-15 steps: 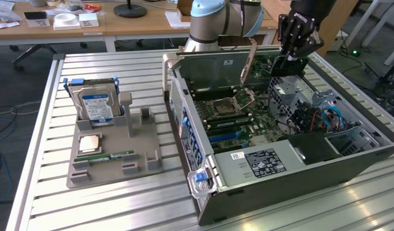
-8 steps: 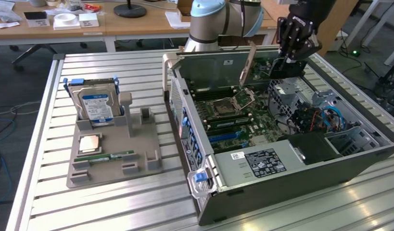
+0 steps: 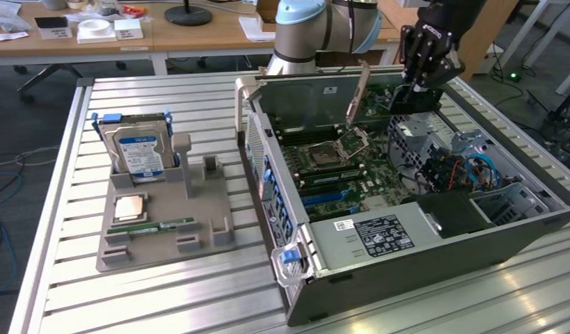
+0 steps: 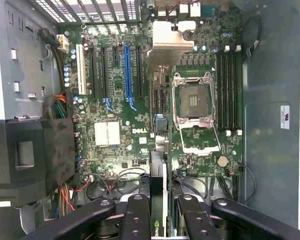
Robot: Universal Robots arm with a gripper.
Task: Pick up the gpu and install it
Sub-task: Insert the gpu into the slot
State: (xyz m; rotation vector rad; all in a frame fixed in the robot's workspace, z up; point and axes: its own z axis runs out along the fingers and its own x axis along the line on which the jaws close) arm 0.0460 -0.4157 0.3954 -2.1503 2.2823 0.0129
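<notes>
The hand [image 4: 162, 199] is clamped on the gpu [image 4: 157, 175], one finger [image 4: 137, 215] on each face of the card, which is seen edge-on in the wrist view. In the exterior view the hand [image 3: 417, 85] hangs over the far end of the open case [image 3: 433, 250], with the gpu [image 3: 407, 103] held upright below it, down among the case walls and above the board. The motherboard [image 4: 120, 135] lies under the card, with its blue slot [image 4: 127, 70] and the black slots beside it bare, and the open socket [image 4: 195, 105] off to one side. On the tabletop [image 3: 173, 299], towards the exterior view's left and well apart from the case, a grey holder [image 3: 164, 236] carries an upright hard drive [image 3: 140, 153] and a flat memory stick [image 3: 150, 226].
</notes>
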